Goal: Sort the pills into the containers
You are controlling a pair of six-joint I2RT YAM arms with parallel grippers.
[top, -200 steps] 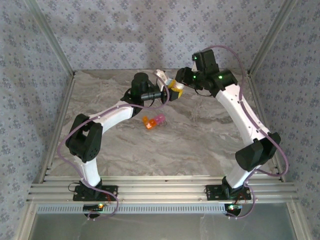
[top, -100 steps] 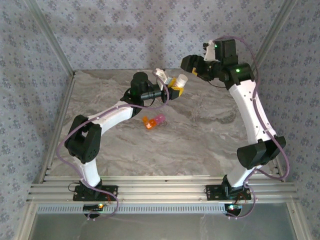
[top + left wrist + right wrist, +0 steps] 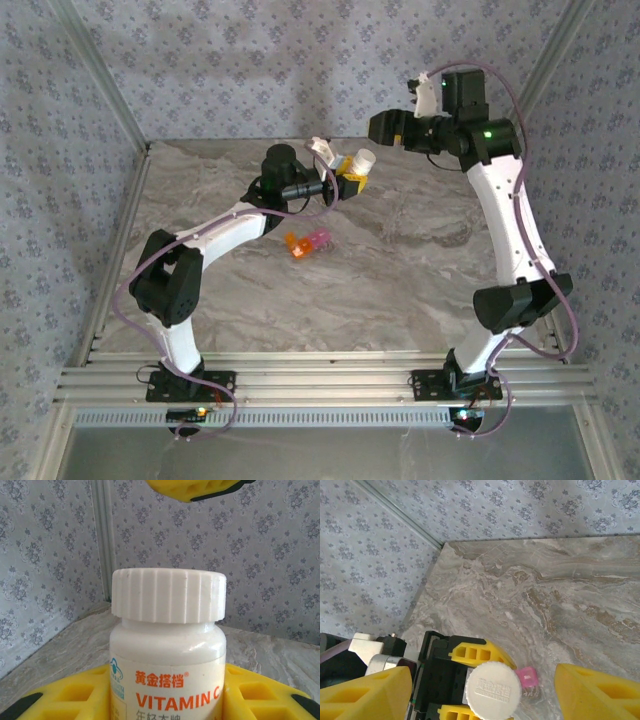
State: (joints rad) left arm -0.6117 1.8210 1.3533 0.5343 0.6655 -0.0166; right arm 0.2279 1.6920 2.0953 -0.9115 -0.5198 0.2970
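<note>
The containers (image 3: pixel 308 241), a little strip of joined translucent plastic cells, orange at one end and pink at the other, lie on the bench (image 3: pixel 400 290) near its middle, touching neither of my hands. The bench is a smooth slab veined in grey and brown like marble. Walls (image 3: pixel 250 70) papered with a small blue-grey flower print close it in on three sides, and ribbed aluminium rails (image 3: pixel 320 385) run along the near edge where my arms are bolted.

My left hand (image 3: pixel 348 176) hangs over the far part of the bench, beyond the strip. Its yellow fingers (image 3: pixel 75 697) pinch a white vitamin bottle (image 3: pixel 167 645) by the body from both sides. The bottle is a glossy cylinder with orange lettering on its label and a ribbed screw cap (image 3: pixel 493 683) on top.

My right hand (image 3: pixel 392 127) is raised higher, near the back wall, its blocky fingers (image 3: pixel 370 692) spread wide with nothing between them, looking down on that cap.
</note>
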